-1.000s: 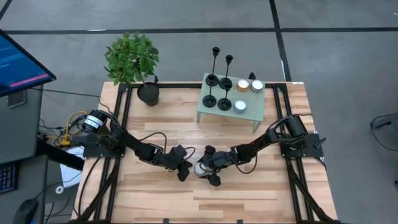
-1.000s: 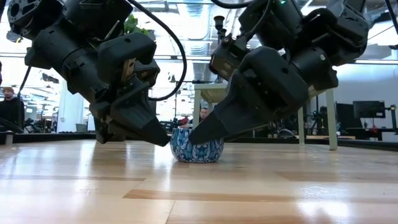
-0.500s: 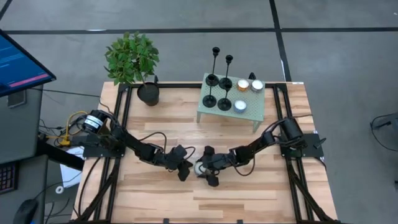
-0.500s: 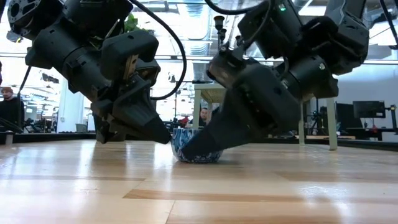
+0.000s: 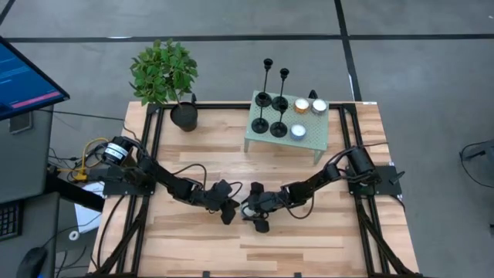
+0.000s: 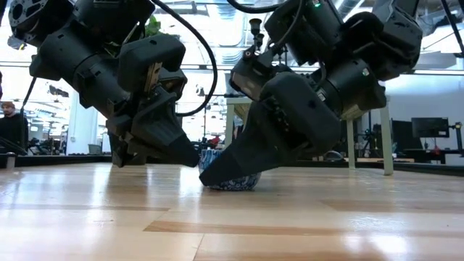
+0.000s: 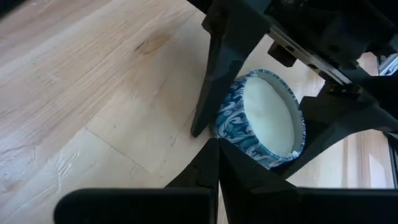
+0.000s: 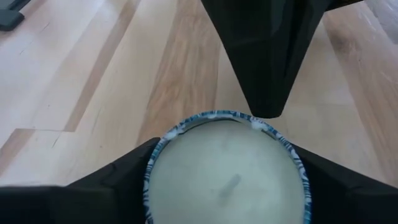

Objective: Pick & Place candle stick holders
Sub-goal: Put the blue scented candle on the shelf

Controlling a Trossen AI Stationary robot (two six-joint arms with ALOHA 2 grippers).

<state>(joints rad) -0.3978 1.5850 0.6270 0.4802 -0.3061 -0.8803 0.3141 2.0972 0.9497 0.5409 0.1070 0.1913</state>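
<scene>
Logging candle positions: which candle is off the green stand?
The blue-patterned candle, down on the tabletop at the right gripper; the three tealights sit up on the stand.

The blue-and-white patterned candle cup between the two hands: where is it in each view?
High: blue-and-white patterned candle cup mid-table, mostly hidden under the right hand.
Low: centre, on the tabletop.
Left wrist: centre-right.
Right wrist: bottom centre.
Shared landmark: right hand's dark fingers straddling it.

The right gripper (image 5: 255,213) has slid further toward the left arm and now straddles the blue-patterned candle (image 6: 233,178), its jaws either side, covering most of it.
</scene>
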